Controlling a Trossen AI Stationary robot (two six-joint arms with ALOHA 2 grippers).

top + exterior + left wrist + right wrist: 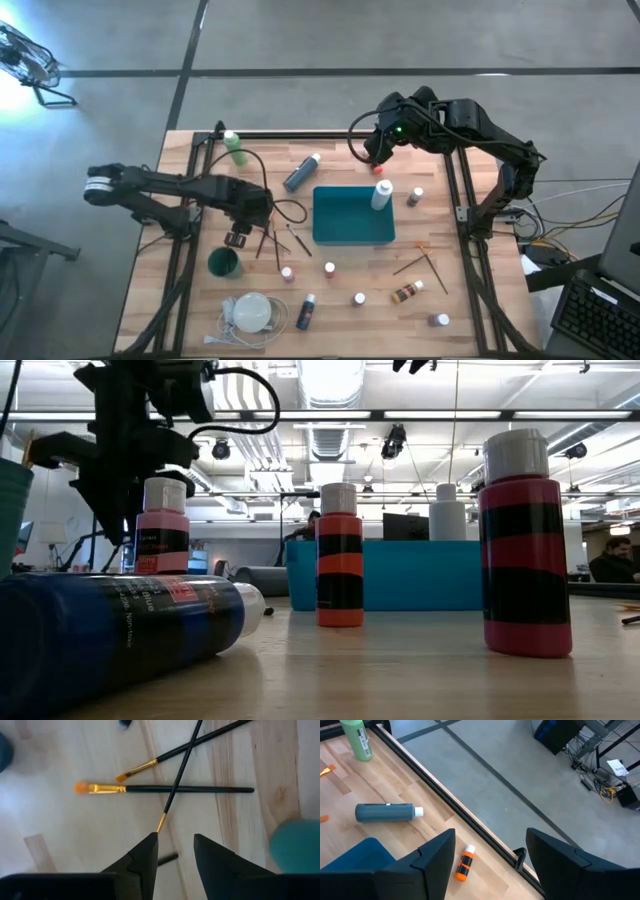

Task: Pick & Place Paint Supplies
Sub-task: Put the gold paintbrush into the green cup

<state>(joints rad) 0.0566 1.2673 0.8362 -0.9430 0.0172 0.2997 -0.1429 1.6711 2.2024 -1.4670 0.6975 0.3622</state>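
I have the left gripper (175, 845) low over the desk (470, 300) at the left-centre of the high view, its fingers parted with only a narrow gap and nothing between them. In the left wrist view three thin dark-handled brushes lie just ahead of the fingertips: one crossing brush (182, 765) runs steeply up from its gold ferrule, which sits right at the tip of one finger; a second, orange-tipped brush (165, 788) lies across the frame at right angles to my approach; a third brush (190, 747) slants behind them. The three overlap, so I judge the crossing one the likeliest pick, and its long axis runs almost in line with the gap, which means I would not need to turn the wrist to close across it. A green cup (224, 263) stands just below the gripper in the high view. The right gripper (490, 855) hangs wide apart and empty at the upper centre of the high view, above the far desk edge, with a small orange-and-black paint bottle (464, 863) lying between its fingers in the right wrist view, and a grey-blue bottle (387, 812) lying farther off. The teal tray (352, 238) sits mid-desk between both arms; the left arm is clearly nearer the brushes.
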